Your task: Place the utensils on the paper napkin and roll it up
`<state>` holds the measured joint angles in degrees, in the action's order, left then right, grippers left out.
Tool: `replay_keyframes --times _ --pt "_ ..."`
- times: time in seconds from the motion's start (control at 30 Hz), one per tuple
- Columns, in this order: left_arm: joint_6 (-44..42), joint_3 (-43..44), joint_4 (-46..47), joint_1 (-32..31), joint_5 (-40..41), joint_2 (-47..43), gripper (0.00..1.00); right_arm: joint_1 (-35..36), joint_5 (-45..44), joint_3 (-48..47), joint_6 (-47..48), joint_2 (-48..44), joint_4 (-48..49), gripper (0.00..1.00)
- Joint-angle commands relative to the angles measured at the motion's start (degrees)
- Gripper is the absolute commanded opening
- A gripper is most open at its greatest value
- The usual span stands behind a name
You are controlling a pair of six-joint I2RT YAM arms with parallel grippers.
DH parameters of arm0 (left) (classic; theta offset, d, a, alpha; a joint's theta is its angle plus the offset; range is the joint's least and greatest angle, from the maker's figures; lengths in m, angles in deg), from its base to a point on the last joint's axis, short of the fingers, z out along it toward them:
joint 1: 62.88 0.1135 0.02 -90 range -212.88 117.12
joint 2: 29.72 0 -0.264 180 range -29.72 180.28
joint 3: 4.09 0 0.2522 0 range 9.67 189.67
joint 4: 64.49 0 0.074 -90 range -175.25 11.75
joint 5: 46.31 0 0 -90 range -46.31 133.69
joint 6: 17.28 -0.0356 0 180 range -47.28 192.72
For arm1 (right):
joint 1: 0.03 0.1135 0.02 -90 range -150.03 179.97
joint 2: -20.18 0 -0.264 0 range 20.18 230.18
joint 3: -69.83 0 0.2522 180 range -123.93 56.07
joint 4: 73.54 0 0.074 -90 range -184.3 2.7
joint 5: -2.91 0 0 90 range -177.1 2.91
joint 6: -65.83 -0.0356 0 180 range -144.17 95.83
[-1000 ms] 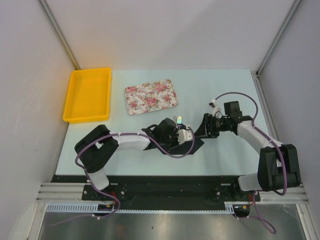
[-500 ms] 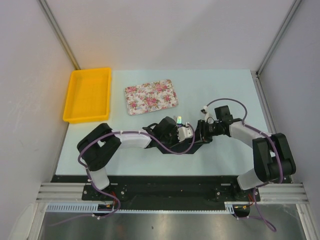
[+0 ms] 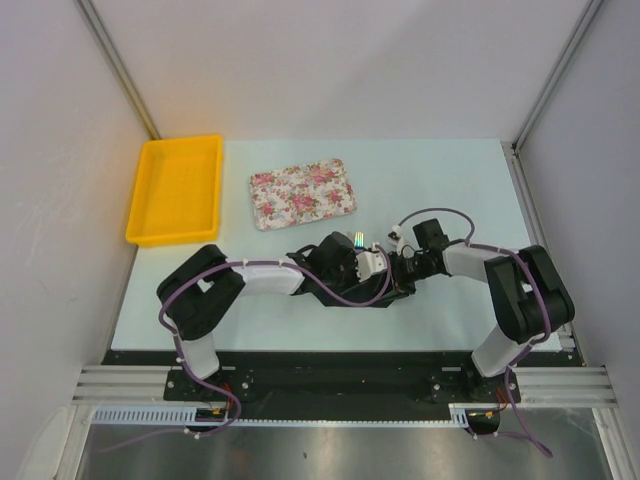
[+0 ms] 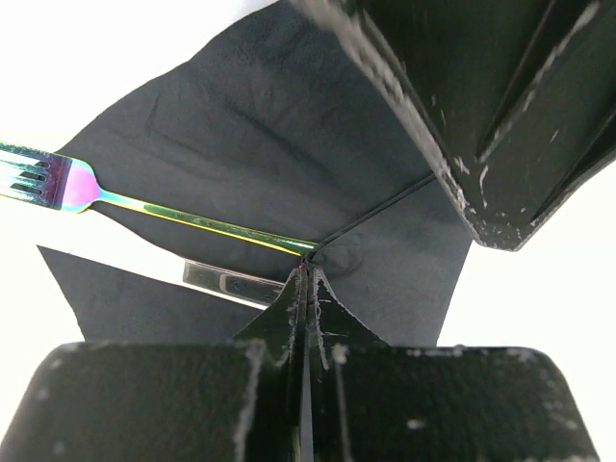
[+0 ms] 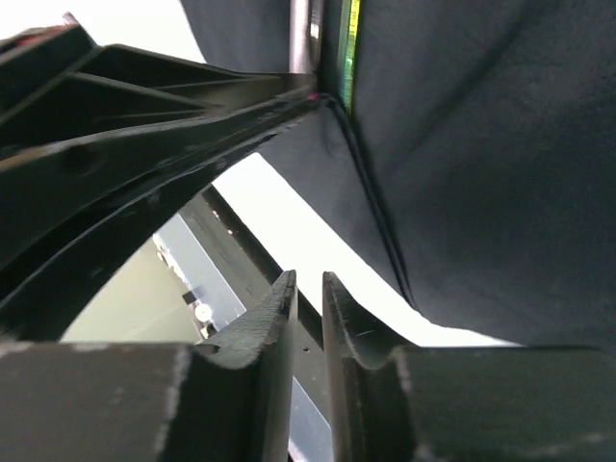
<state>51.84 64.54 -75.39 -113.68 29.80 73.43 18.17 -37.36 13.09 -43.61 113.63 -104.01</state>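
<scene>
The black paper napkin [image 3: 345, 290] lies under both grippers at the table's middle front, and it fills the left wrist view [image 4: 250, 144]. An iridescent fork [image 4: 58, 183] lies on it, tines off its edge, its tip showing in the top view [image 3: 355, 238]. A second silvery utensil [image 4: 231, 282] lies beside the fork. My left gripper [image 3: 368, 264] is shut, its tips [image 4: 308, 274] pinching a raised fold of the napkin by the fork handle. My right gripper [image 3: 400, 270] is close to its right, jaws [image 5: 308, 281] nearly together with nothing between them.
A pink-flowered tray [image 3: 301, 193] sits behind the napkin. A yellow bin [image 3: 176, 188] stands at the back left. The table's front edge and the black rail run just below the grippers.
My right gripper has moved left across the napkin until it is next to the left gripper. The left gripper has shifted only slightly.
</scene>
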Motion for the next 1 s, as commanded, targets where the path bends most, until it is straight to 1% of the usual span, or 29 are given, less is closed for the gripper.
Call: replay_keyframes --times 0.0,0.07,0.13,0.17,0.2,0.3,0.33,0.4,0.43,0.5,0.53,0.6,0.63,0.67,0.73,0.77,0.83,0.87,0.9,0.97 --pt "0.85 1.90 0.49 0.45 -0.70 0.56 0.00 1.66 -0.60 -2.45 0.54 3.40 0.98 0.20" --pt "0.93 1.91 0.31 0.45 -0.87 0.64 0.00 2.11 -1.13 -2.98 0.81 4.19 0.63 0.18" --pt "1.02 1.99 0.14 0.45 -1.31 0.73 0.00 3.16 -2.97 -3.60 0.90 5.16 0.71 0.14" --pt "1.28 1.99 0.05 0.45 -1.66 0.82 0.01 3.51 -3.59 -3.95 1.07 5.69 0.54 0.11" --pt "1.55 2.17 -0.39 0.53 -2.01 0.82 0.01 3.95 -5.07 -4.21 1.25 6.47 0.02 0.10" --pt "3.30 3.30 -1.96 0.88 -2.89 0.56 0.08 3.87 -6.84 -4.74 1.34 8.41 -1.21 0.07" --pt "4.00 3.75 -2.41 1.15 -3.51 0.04 0.13 3.95 -6.93 -5.09 1.34 8.85 -1.48 0.06" --pt "6.81 4.54 -5.48 2.72 -5.95 -0.93 0.20 3.87 -7.37 -5.27 1.16 9.55 -1.75 0.04" --pt "7.69 4.46 -6.01 3.51 -7.45 -1.72 0.29 3.86 -7.37 -5.36 1.07 9.99 -1.83 0.03" --pt "10.50 4.19 -6.98 6.59 -10.44 -4.97 0.38 3.87 -7.72 -5.27 0.90 10.26 -1.84 0.02" --pt "11.73 3.58 -7.16 7.82 -12.54 -6.29 0.44 3.78 -7.81 -5.27 0.90 10.52 -1.84 0.02" --pt "15.07 3.22 -8.64 11.16 -17.29 -9.36 0.50 3.86 -7.81 -5.18 0.72 10.70 -1.84 0.02" --pt "16.13 2.61 -9.00 12.82 -21.84 -10.33 0.52 3.86 -7.81 -5.27 0.63 10.88 -1.75 0.01" --pt "18.75 2.09 -9.09 13.45 -23.88 -11.12 0.52 3.86 -7.72 -5.27 0.63 10.96 -1.75 0.01" --pt "20.53 0.42 -8.66 14.07 -28.62 -13.24 0.51 3.86 -7.72 -5.27 0.46 10.88 -1.66 0.01" --pt "24.10 -0.28 -7.26 14.07 -32.48 -13.68 0.49 3.86 -7.72 -5.18 0.46 10.96 -1.66 0.01" --pt "28.77 -3.01 -4.01 13.98 -35.40 -13.77 0.45 3.86 -7.90 -5.27 0.46 10.96 -1.66 0.01" --pt "33.32 -3.71 -0.78 13.89 -36.81 -13.25 0.43 3.78 -7.90 -5.27 0.37 10.88 -1.66 0.00" --pt "35.10 -4.68 0.30 13.89 -37.08 -11.76 0.36 3.86 -7.99 -5.27 0.37 10.88 -1.75 0.00" --pt "38.97 -5.12 2.76 13.81 -37.26 -10.00 0.29 3.86 -8.25 -5.18 0.46 10.70 -1.75 0.00"
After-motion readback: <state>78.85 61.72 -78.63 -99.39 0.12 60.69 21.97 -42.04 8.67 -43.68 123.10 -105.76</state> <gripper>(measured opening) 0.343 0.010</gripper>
